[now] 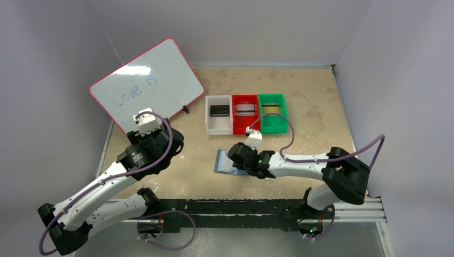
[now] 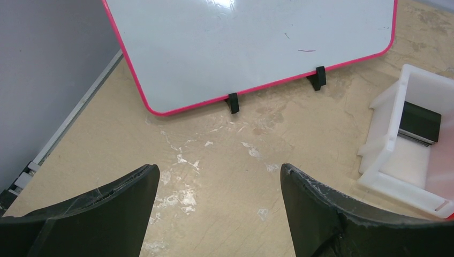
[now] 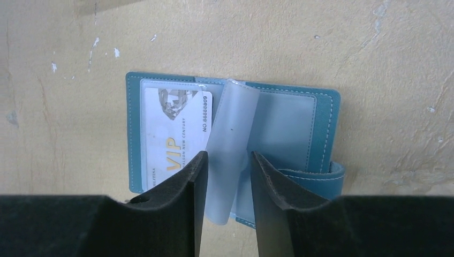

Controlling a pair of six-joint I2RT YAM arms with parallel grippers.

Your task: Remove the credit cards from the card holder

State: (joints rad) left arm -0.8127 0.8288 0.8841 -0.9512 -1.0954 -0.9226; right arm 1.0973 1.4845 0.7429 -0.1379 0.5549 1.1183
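The slate-blue card holder (image 3: 321, 123) lies open on the table, also in the top view (image 1: 222, 162). A silvery-white VIP card (image 3: 171, 128) sits in its left pocket. A clear sleeve flap (image 3: 233, 123) stands up from the spine. My right gripper (image 3: 225, 160) hovers low over the holder, jaws narrowly apart either side of that flap, in the top view (image 1: 240, 159). A black card (image 1: 218, 110), a silvery card (image 1: 245, 109) and a gold card (image 1: 271, 108) lie in bins. My left gripper (image 2: 219, 182) is open and empty over bare table.
White bin (image 1: 209, 115), red bin (image 1: 245, 127) and green bin (image 1: 273, 126) stand side by side behind the holder. A pink-framed whiteboard (image 1: 147, 83) leans at the back left on two black feet, close ahead of my left gripper. Walls enclose the table.
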